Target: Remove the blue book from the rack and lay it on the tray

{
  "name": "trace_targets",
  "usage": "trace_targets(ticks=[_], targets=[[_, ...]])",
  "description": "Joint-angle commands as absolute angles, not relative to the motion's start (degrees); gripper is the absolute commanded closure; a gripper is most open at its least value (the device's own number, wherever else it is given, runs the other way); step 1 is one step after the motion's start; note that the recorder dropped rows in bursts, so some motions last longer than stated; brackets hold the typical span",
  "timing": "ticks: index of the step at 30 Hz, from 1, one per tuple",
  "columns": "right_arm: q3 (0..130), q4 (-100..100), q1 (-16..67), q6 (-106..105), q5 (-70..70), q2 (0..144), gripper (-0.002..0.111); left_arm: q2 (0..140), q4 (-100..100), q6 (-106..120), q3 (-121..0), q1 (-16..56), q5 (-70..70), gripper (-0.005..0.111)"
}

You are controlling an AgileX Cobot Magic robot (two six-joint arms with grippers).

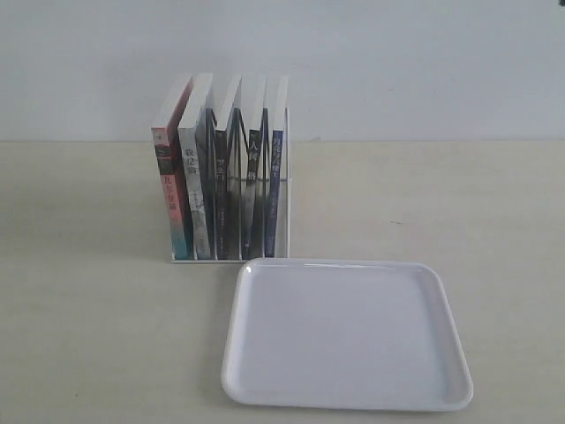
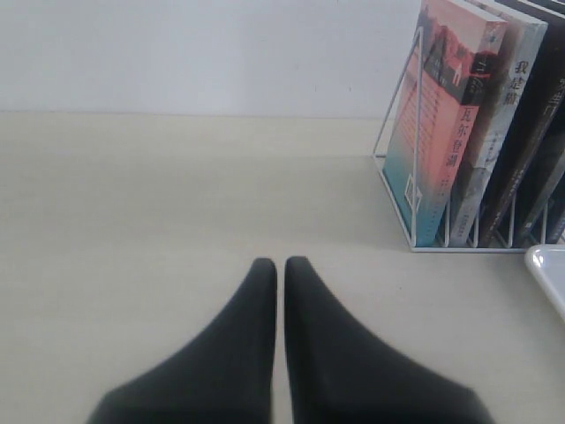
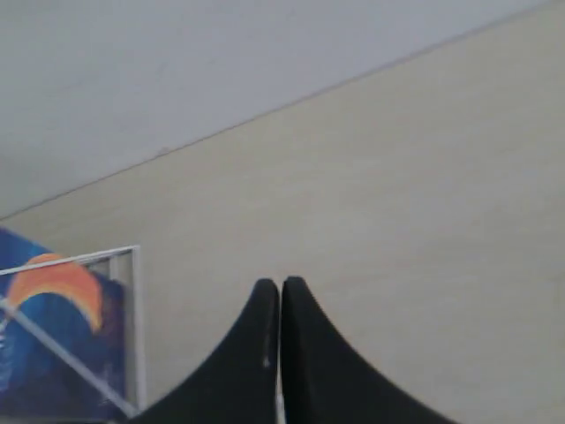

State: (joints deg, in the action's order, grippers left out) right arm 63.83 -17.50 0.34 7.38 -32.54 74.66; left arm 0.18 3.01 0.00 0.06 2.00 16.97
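Observation:
The blue book (image 1: 277, 181) stands upright at the right end of the white wire rack (image 1: 288, 190), narrow blue spine facing out. Its dark blue cover with the orange crescent (image 3: 57, 340) shows in the right wrist view behind the rack's wire frame (image 3: 134, 327). The white tray (image 1: 346, 334) lies flat just in front of the rack, with nothing on it. My left gripper (image 2: 280, 262) is shut and hovers over bare table, apart from the rack (image 2: 395, 190). My right gripper (image 3: 280, 283) is shut too, high above the table. Neither gripper shows in the exterior view.
Several other books fill the rack: a pink-and-teal one (image 1: 169, 190) at its left end, then a pale-spined one (image 1: 196, 190) and black-spined ones (image 1: 226, 190). A corner of the tray (image 2: 549, 274) shows in the left wrist view. A pale wall rises behind the table.

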Motion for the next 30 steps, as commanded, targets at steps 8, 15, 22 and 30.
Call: trace_targets(ticks=[8,15,22,30], targets=[[70.17,-63.68,35.19,-57.36,-24.87,78.55,0.108,0.00,3.24,0.00,0.00,1.89,16.72,0.103],[82.39,-37.27,48.16,-29.12,-12.06,87.91,0.109,0.00,3.24,0.00,0.00,1.89,16.72,0.103],[94.06,-3.88,47.99,2.76,-33.17,100.01,0.109,0.00,3.24,0.00,0.00,1.89,16.72,0.103],[100.23,7.85,47.99,11.88,-46.45,99.87,0.109,0.00,3.24,0.00,0.00,1.89,16.72,0.103]])
